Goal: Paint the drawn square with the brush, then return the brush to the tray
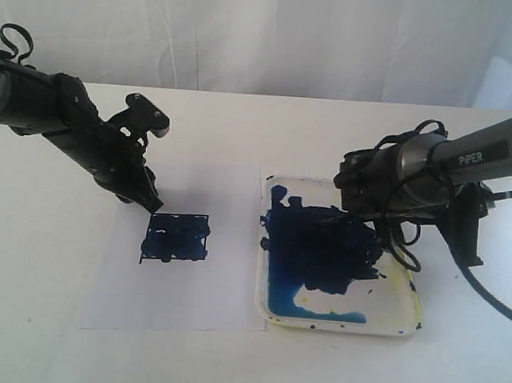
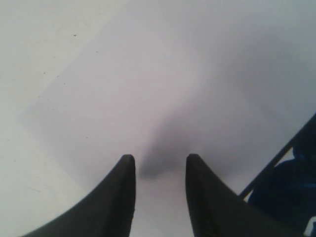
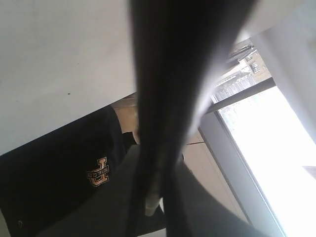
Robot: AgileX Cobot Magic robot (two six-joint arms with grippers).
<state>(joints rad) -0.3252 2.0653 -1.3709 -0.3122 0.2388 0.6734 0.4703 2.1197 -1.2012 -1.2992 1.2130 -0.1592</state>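
White drapery (image 1: 251,31) backs a white surface (image 1: 37,263) where a two-armed robot works with paint. At centre-left, the drawn square (image 1: 177,238) on a sheet of paper (image 1: 194,302) is almost wholly covered in dark blue, with the blotches running slightly past its black outline. The brush (image 3: 165,94) is off the paper, clamped in the right hand (image 1: 353,215), which is raised, its fingers out past the right rim of the tray (image 1: 394,291) to the right of the sheet.

The right wrist view shows the black shaft running out between that hand's two fingers (image 3: 111,197), with a small white band (image 3: 151,200) right at the grip. The shaft is blurred by its closeness to the lens. In the exterior view the brush tip cannot be picked out against the big dark blue blotch (image 1: 323,246) that fills much of the tray, so whether it touches the paint cannot be told. Yellowish stains (image 1: 411,301) mark the tray's right rim, and a thinner wash of blue pools toward its lower-left corner in that view.

The left hand (image 2: 159,157) is released, its two black fingers (image 2: 118,197) parted with nothing between them. Its tips point down just beside the square's upper-left corner, close above the paper. Its wrist view catches that outlined, blue-filled corner at the frame's edge. Past the right hand, its camera looks off the surface to a black garment (image 3: 59,182) with an orange-and-white letter crest, and to a bright window (image 3: 266,148).
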